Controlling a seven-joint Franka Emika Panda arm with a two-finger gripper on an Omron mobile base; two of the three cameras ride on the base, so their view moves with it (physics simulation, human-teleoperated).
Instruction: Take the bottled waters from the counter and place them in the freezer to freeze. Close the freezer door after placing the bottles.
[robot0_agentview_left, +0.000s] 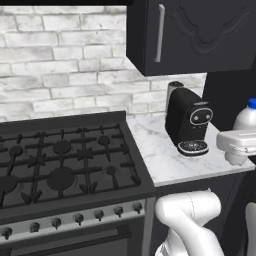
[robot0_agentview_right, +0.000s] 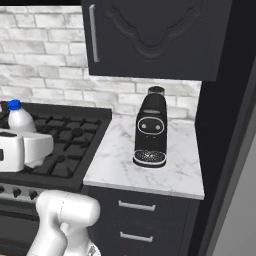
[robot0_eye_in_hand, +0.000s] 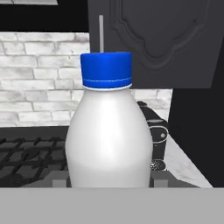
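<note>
Claw (robot0_eye_in_hand: 109, 181) pinched on the white bottle (robot0_eye_in_hand: 109, 140), fingertips pressed against its lower sides; bottle upright, lifted clear of any surface. In the base views the bottle (robot0_agentview_left: 247, 117) (robot0_agentview_right: 20, 120) stands just above the white hand.

Beyond the claw: black stove (robot0_agentview_left: 65, 160) and marble counter (robot0_agentview_left: 165, 155). The counter's front edge runs well below the bottle. A black coffee machine (robot0_agentview_right: 150, 132) stands on the counter near the brick wall; bare marble lies on either side of it. Dark upper cabinet (robot0_agentview_right: 155, 37) hangs above, open air between its underside and the counter.

Bottle: opaque white, smooth rounded shoulders, blue ribbed cap (robot0_eye_in_hand: 106, 69), no label seen.
</note>
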